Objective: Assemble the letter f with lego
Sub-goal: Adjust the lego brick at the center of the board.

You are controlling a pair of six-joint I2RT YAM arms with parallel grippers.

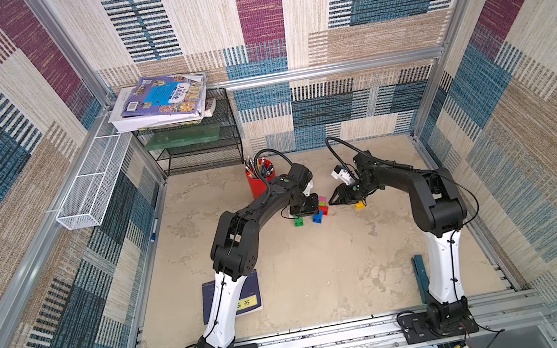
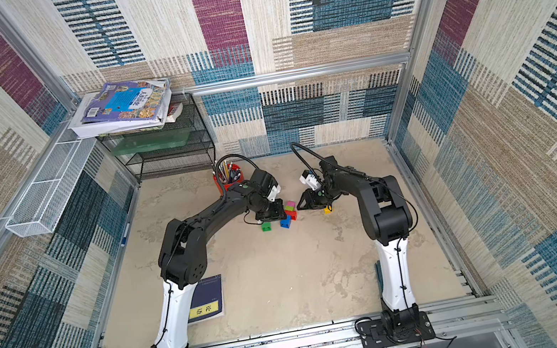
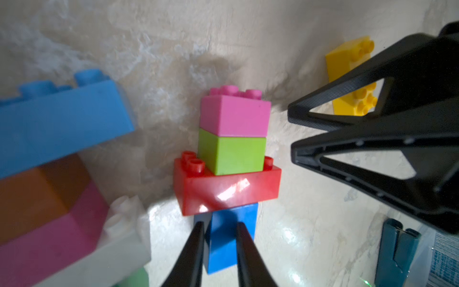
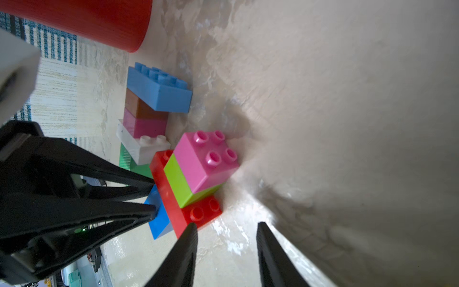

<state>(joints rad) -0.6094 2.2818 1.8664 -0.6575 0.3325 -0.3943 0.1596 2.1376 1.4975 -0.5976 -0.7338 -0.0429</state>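
On the table, the blue end brick of the lego stack is clamped by the left gripper; the right gripper, partly open and empty, is held just right of it.

Pink brick, lime brick, red brick, blue brick. Sky-blue brick, brown brick. Yellow brick at 3 o'clock. Red cup. Mottled beige table.

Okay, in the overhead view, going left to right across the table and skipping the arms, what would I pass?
blue notebook → red pen cup → green brick → blue brick → yellow brick → teal object. The red and pink bricks overlap the blue one, so they are left out.
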